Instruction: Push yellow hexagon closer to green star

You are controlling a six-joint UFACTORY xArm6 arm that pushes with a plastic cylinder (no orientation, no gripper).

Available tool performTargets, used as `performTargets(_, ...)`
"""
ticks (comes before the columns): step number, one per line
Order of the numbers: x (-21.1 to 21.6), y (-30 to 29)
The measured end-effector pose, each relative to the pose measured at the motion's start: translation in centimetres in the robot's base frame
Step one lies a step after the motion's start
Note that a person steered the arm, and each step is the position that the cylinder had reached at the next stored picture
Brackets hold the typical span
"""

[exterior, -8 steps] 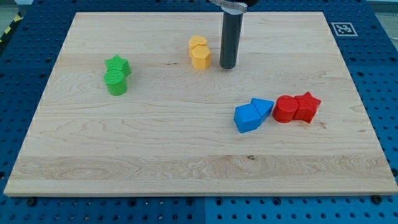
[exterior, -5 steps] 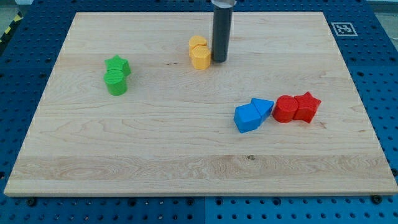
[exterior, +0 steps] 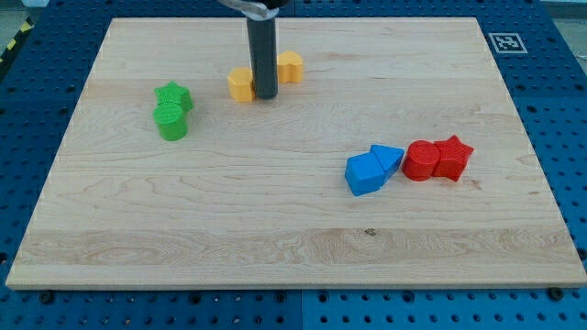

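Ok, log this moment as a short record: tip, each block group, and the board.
tip: between the two yellow blocks, touching the right side of the yellow hexagon
yellow hexagon: left of the tip, apart from the green pair
other yellow block: right of the tip, nearer the view's top; shape unclear
green star: view's left, touching the green cylinder below it
blue blocks: two, touching, right of centre
red blocks: cylinder and star, touching, right of the blue ones
board: light wood

Blue blocks (exterior: 373, 168) touch; red cylinder (exterior: 422, 160) seemingly touches red star (exterior: 453, 157).
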State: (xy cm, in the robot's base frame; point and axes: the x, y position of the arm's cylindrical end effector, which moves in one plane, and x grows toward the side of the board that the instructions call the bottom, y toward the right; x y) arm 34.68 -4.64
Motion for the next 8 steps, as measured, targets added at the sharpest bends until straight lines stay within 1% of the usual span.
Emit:
performTargets(2,-0.7,-0.5)
performTargets(3,-0.7,-2.5)
performTargets(7,-2.4,-5.0)
performTargets(8,-2.5,-3.8)
